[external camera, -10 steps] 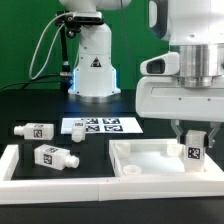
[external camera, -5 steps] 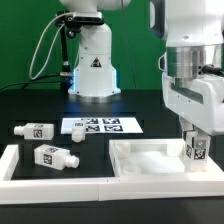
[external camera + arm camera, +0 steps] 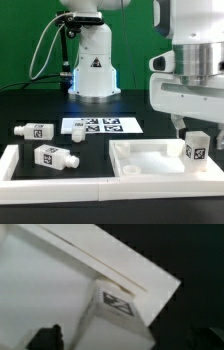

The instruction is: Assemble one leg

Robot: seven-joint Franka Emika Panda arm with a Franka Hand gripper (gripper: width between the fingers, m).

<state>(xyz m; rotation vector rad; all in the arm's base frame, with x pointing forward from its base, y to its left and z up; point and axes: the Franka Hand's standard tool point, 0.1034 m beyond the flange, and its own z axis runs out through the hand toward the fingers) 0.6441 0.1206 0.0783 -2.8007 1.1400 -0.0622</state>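
Observation:
A white leg (image 3: 197, 148) with a black-and-white tag stands upright at the right corner of the large white panel (image 3: 150, 160). My gripper (image 3: 196, 128) hangs just above and around the leg's top, its fingers spread to either side. In the wrist view the leg (image 3: 110, 308) rises from the panel (image 3: 40, 274) between my fingers; a gap shows beside the dark finger (image 3: 45, 336). The gripper (image 3: 125, 339) looks open. Two more legs lie on the table at the exterior view's left, one further back (image 3: 34, 130) and one nearer (image 3: 52, 156).
The marker board (image 3: 100, 126) lies in the middle behind the panel. A white raised frame (image 3: 18, 168) runs along the front and left side. The arm's base (image 3: 92, 65) with cables stands at the back.
The gripper twisted around the leg half a second ago, then turned back and spread its fingers. The leg stays upright in the panel's corner.

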